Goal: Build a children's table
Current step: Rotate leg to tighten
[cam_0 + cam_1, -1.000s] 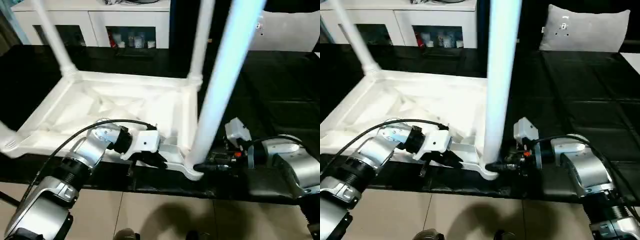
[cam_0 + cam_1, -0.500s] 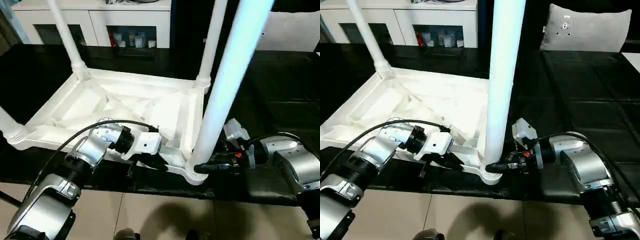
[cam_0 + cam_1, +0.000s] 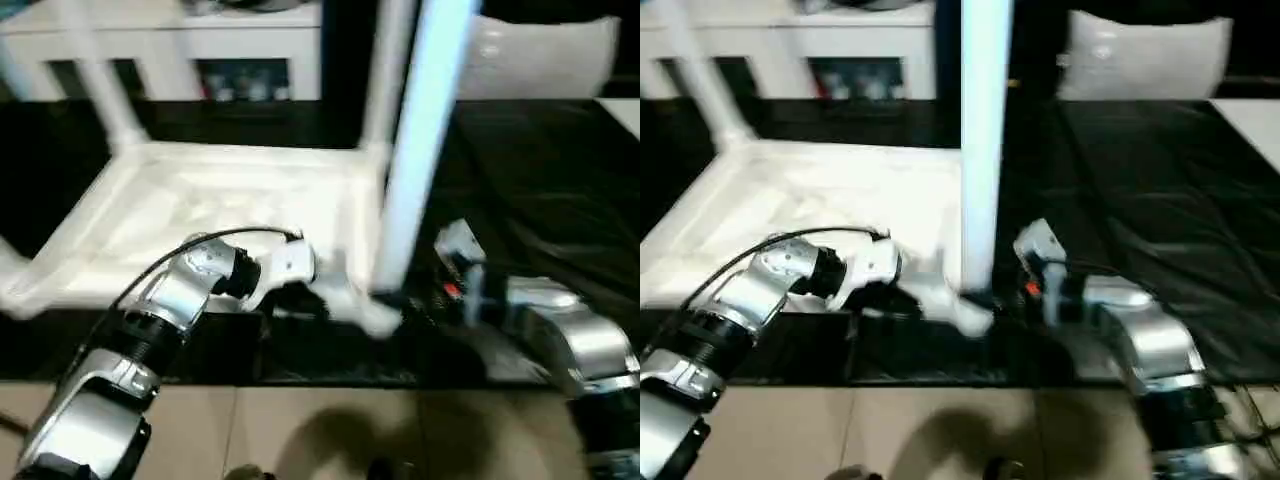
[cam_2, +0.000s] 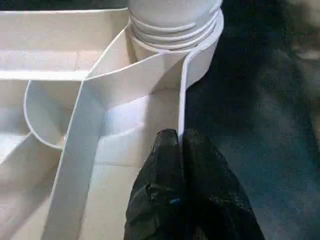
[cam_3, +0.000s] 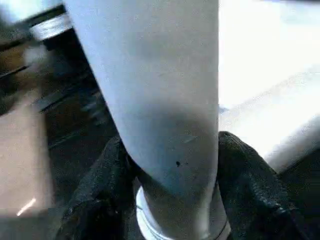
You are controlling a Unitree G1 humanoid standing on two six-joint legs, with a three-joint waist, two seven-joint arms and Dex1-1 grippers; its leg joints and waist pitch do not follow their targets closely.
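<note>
White children's table [image 3: 230, 205] upside down; my right fingers [image 5: 250, 185] clamp its near leg [image 3: 415, 160], left fingers [image 4: 172, 165] pinch its rim.

Upturned white table [image 3: 810, 190] on black surface [image 3: 1140, 170], right gripper [image 3: 985, 297] seemingly at near leg's [image 3: 985, 140] base

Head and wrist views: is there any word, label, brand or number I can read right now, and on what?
None can be read.
Items behind the cabinet glass: any labels are too blurred.
Grey pillow: small mark, unreadable.
Table top, near leg, left pincer and right pincer: no print visible.
</note>
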